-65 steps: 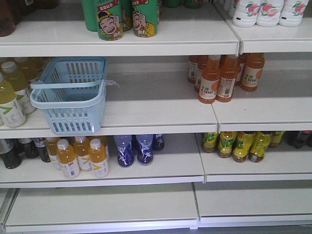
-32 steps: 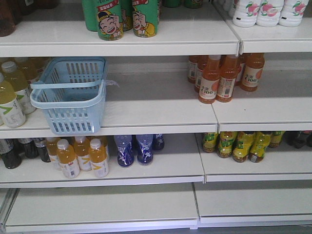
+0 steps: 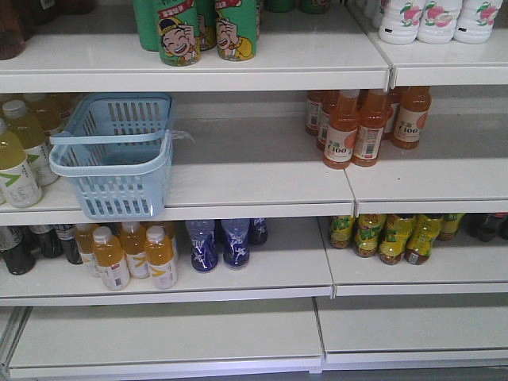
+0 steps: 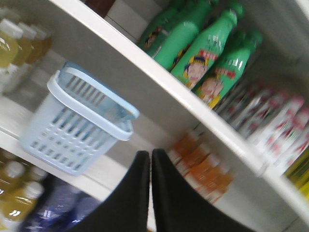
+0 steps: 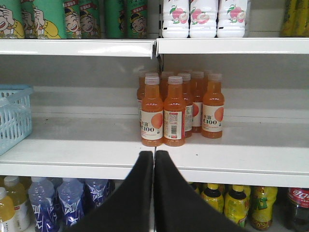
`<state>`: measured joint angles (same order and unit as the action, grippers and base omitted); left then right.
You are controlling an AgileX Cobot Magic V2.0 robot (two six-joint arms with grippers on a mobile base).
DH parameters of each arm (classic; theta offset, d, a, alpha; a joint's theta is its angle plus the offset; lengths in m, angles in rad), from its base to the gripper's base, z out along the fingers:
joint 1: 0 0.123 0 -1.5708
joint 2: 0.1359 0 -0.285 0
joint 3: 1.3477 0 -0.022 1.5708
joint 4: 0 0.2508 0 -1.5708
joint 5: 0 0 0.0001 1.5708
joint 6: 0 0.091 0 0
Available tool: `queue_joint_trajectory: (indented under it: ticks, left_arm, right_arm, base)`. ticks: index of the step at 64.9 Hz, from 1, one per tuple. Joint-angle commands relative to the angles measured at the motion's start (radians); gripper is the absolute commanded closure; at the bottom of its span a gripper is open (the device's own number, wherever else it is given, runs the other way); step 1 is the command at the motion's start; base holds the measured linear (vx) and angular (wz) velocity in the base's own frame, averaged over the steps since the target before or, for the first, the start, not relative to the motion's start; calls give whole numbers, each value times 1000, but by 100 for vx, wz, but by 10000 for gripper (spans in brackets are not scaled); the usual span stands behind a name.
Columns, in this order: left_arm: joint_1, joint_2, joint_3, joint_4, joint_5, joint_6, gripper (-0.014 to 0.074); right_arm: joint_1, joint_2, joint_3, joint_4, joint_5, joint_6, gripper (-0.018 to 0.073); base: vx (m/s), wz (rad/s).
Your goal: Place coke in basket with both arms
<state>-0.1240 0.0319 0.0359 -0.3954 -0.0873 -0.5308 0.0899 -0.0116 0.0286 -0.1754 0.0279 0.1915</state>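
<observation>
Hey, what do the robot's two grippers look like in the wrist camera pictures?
The left gripper and right gripper look alike: each has two plain black fingers, broad at the base and tapering to narrow tips. No markings or cables show, and the arms themselves are out of view.

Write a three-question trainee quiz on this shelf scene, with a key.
1. True or false: the basket stands on the same shelf level as the orange juice bottles.
2. Pick one. The left end effector and right end effector are: A) both shut and empty; B) both wide open; C) each gripping a bottle.
3. Fill in: the cartoon-face bottles on the shelf above the basket are ___ in colour.

Key: 1 true; 2 A; 3 green.
</observation>
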Motion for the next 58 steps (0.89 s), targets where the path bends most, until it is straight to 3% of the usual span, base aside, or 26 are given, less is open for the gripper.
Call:
queue_joint_trajectory:
  ticks: [1, 8, 15, 20, 28, 33, 38, 49, 58]
  left_arm:
    - [-3, 9, 6, -163, -125, -142, 601]
    - [-3, 9, 4, -272, -226, -160, 601]
    - [-4, 9, -13, -352, -330, -261, 601]
    - [-4, 9, -33, -351, -362, -340, 601]
    - [-4, 9, -90, -299, -362, -394, 601]
    - [-4, 9, -169, -226, -365, -439, 601]
    - [-4, 20, -270, -95, -366, -434, 601]
    - [-4, 146, -528, 311, -310, -440, 598]
    - [-4, 300, -685, 427, -222, -490, 570]
  right_arm:
    - [-7, -11, 19, -3, -76, -4, 564]
    - [-7, -11, 19, -3, -76, -4, 564]
    - [-7, -11, 19, -3, -76, -4, 564]
    - [-7, -11, 19, -3, -76, -4, 564]
    - [-7, -11, 19, -3, -76, -4, 564]
    - [-7, -11, 19, -3, -76, -4, 564]
    - [-7, -11, 19, -3, -76, -4, 564]
    - [-7, -11, 19, -3, -76, -4, 564]
    - [-7, -11, 19, -3, -76, -4, 564]
  base:
    - [0, 0]
    - [0, 0]
    - [0, 0]
    - [0, 0]
    - [0, 0]
    - [0, 0]
    - [0, 0]
    - [0, 0]
    - [0, 0]
